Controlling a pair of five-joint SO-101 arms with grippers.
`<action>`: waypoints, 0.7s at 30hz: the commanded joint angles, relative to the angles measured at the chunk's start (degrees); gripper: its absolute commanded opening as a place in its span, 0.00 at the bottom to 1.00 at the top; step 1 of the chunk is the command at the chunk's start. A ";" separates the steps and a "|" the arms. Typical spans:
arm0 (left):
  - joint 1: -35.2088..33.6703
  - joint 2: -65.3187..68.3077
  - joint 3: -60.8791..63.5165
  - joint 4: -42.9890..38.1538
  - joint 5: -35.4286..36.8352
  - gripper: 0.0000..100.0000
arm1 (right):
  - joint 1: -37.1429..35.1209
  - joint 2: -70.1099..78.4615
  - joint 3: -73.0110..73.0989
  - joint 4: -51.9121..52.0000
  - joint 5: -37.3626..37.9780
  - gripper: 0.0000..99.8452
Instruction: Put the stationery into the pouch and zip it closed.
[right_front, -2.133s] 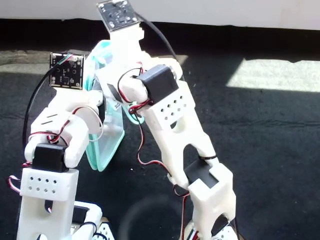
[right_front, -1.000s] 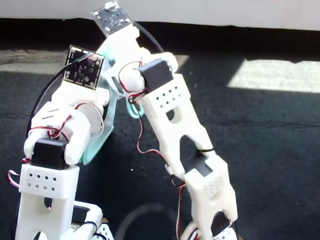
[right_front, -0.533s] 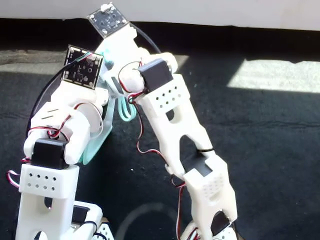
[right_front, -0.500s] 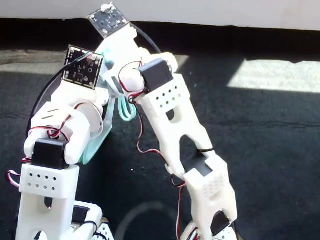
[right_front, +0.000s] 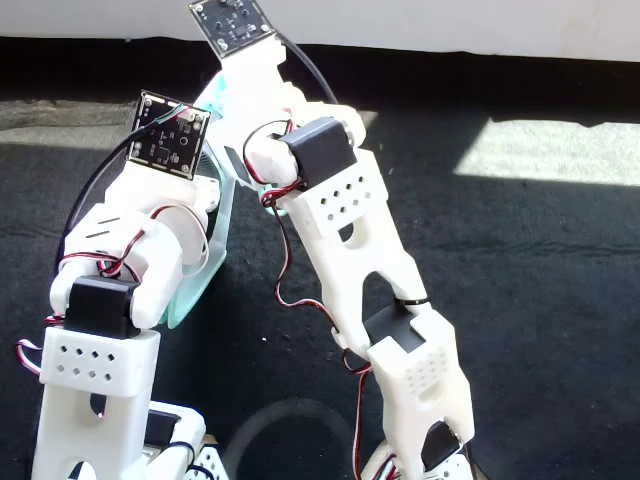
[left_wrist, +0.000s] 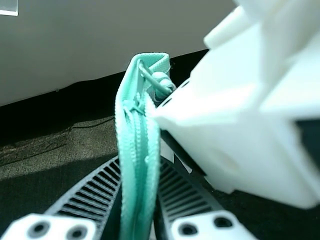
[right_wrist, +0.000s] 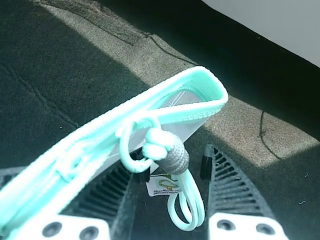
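pouch (right_wrist: 165, 102) 1 | zip pull cord (right_wrist: 183, 199) 1 | arms (right_front: 100, 290) (right_front: 350, 225) 2 | camera boards (right_front: 168, 135) (right_front: 232, 22) 2

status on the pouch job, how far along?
Looks nearly done: the zipper of the pouch looks closed along the stretch in the left wrist view, and the pull cord sits near the pouch's end. In hand: the left gripper clamps the zipper edge; the right gripper is open around the cord. Left: closing any last gap, then releasing. The contents are hidden.

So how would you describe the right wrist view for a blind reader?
The zipper edge of a mint-green pouch crosses the frame, its looped pull cord dangling between the spread fingers of the right gripper. Below lies a dark, partly sunlit table.
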 joint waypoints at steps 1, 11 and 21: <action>0.66 -0.75 -1.10 -0.18 -0.26 0.01 | 0.31 -2.51 -2.33 -1.19 -0.35 0.16; 0.66 -0.75 -1.19 -0.18 -0.18 0.01 | 0.66 -0.66 -2.86 -0.84 7.03 0.01; 0.48 -0.84 -0.84 -0.09 -0.18 0.01 | 6.81 -0.48 -6.81 -1.27 7.30 0.01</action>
